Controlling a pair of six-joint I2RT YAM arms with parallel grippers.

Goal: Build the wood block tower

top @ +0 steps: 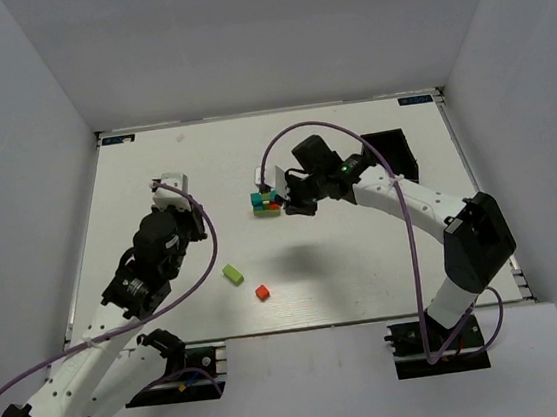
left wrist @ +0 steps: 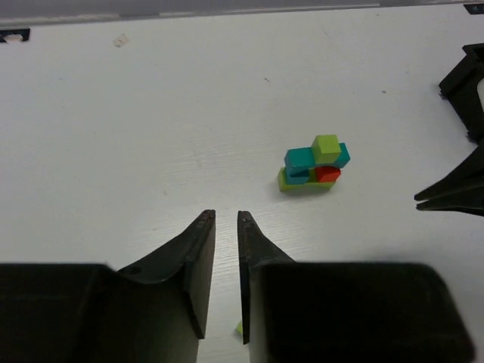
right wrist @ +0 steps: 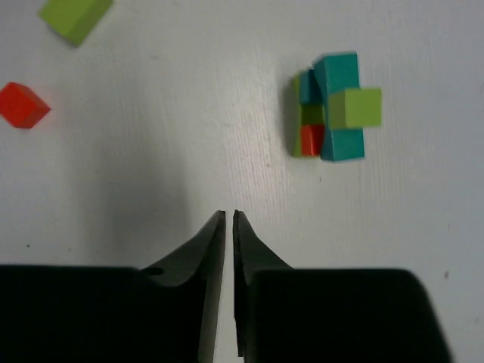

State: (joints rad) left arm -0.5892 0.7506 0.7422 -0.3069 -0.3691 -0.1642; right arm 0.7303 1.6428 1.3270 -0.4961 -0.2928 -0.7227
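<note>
top cam high behind arms, wrist cams low, all share block tower

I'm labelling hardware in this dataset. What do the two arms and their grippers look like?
Both arms have white link shells with black joint housings and black bases. A purple cable loops loosely along each. The left gripper and right gripper each have two matte black, tapered, blade-like fingers. A small green light shows near the right arm's wrist. No readable markings.

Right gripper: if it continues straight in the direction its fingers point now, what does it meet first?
Probably only bare table. In the right wrist view the right gripper, nearly shut, points between the loose red cube and the tower; both lie off its line. Depth is uncertain.
</note>
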